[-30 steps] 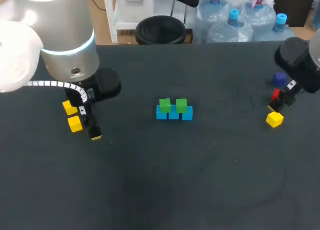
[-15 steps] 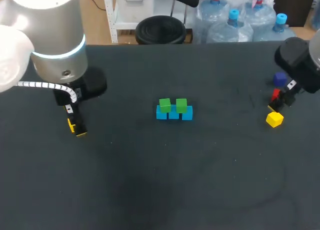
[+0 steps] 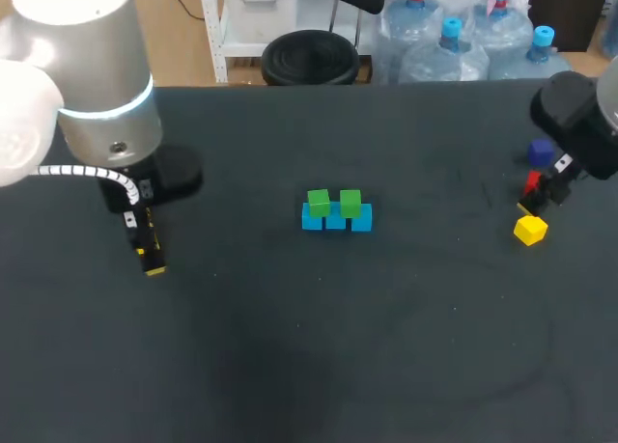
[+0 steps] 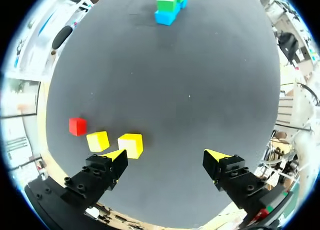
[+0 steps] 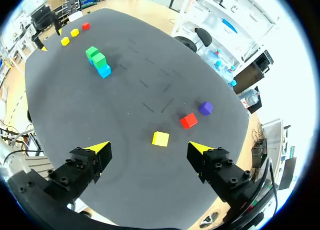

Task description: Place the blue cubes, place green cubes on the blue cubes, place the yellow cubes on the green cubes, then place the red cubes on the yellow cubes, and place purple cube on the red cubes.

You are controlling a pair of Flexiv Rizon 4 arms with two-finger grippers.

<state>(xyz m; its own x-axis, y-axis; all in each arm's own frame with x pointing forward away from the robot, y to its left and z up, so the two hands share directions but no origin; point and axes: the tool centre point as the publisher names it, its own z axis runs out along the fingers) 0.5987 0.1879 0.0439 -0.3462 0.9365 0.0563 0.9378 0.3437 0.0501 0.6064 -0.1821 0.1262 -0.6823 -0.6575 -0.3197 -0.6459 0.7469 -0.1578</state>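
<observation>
– Starting at the left gripper (image 4: 167, 160): how do its fingers stand, and on what?

– Apart, with nothing between them. It hangs low over the table (image 3: 290, 366), well to the left of the blue row (image 3: 335, 218). The near yellow cube (image 4: 131, 144) lies just ahead of one finger, not between the two. A second yellow cube (image 4: 98, 140) sits just beside it and the left red cube (image 4: 77, 126) is a little past that. All three are well to the left of the blue row.

– Your reading of that posture?

– Judged a set-up for a yellow pick. The green cubes (image 3: 334, 203) already sit on top of the blue row, so yellow is the layer due. The gripper looks off-centre to the near yellow cube. Closing as it stands would likely touch nothing.

– And the right gripper (image 5: 150, 150)?

– Also spread and empty, well to the right of the blue row. The right yellow cube (image 5: 160, 138) lies just ahead of its fingertips, in line with the gap. The right red cube (image 5: 188, 120) and the purple cube (image 5: 205, 107) lie near each other beyond it.

– Why is stock kept on both sides?

– Judged as supply set apart from the build, so neither arm crowds the blue row. Red and purple go on last, so they lie untouched.
</observation>
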